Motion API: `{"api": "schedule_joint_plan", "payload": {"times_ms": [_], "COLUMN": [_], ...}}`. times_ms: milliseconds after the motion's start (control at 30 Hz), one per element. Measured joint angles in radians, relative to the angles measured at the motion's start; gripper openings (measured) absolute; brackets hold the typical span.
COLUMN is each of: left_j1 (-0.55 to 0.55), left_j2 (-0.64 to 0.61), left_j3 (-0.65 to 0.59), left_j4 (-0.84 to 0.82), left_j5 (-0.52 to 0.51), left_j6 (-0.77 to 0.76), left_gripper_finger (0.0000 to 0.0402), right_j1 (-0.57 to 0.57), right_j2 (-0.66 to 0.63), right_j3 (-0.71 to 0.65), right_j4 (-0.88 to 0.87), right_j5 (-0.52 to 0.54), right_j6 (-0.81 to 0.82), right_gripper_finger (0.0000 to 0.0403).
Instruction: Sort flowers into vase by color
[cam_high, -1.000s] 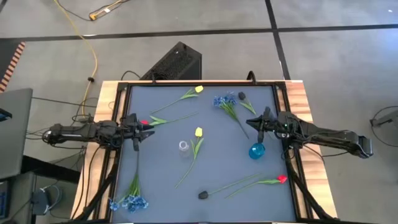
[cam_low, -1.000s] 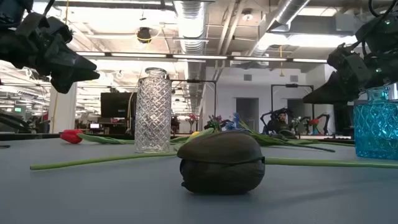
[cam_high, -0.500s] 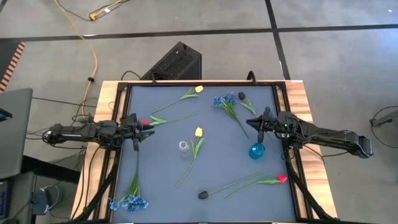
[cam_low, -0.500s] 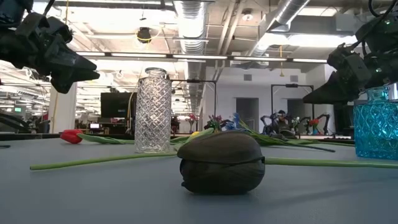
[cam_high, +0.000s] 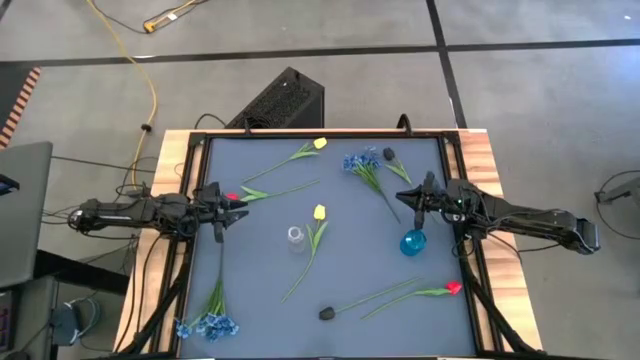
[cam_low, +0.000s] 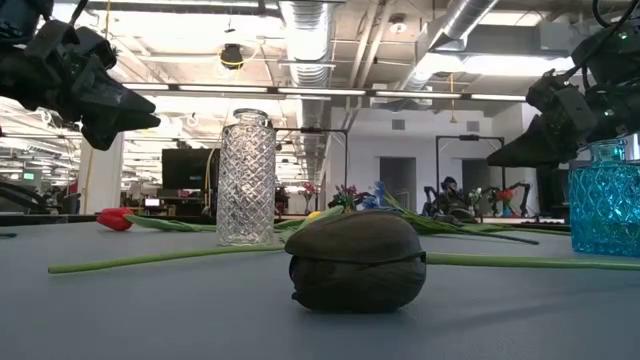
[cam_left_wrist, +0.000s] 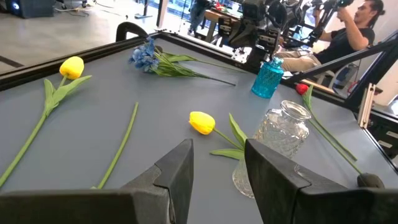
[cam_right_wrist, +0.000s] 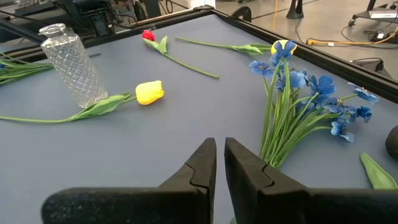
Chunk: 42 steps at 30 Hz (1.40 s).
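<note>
On the tabletop (cam_high: 250, 290) flowers lie scattered round a clear vase (cam_high: 295, 237) and a blue vase (cam_high: 413, 242). Left gripper (cam_high: 222, 205) hovers at the left edge beside a red tulip (cam_high: 233, 198), jaws released. Right gripper (cam_high: 421, 196) hangs above the blue vase, jaws nearly clenched, empty.

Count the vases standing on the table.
2: a clear vase near the table's middle, beside a yellow tulip, and a blue vase by the right hand. None looks hidden.
</note>
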<state>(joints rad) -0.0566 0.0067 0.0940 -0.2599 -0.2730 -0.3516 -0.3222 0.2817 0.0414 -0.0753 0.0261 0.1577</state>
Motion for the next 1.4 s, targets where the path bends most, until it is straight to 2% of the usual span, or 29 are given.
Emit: {"api": "schedule_joint_plan", "payload": {"times_ms": [1400], "left_j1": [0.0], "left_j2": [0.0], "left_j3": [-0.003], "left_j4": [0.03], "left_j5": [-0.001], "left_j6": [-0.019], "left_gripper_finger": [0.0132], "right_j1": [0.0], "right_j2": [0.0], "right_j3": [0.0], "right_j4": [0.014], "right_j5": [0.0], "right_j6": [0.0], "right_gripper_finger": [0.0063]}}
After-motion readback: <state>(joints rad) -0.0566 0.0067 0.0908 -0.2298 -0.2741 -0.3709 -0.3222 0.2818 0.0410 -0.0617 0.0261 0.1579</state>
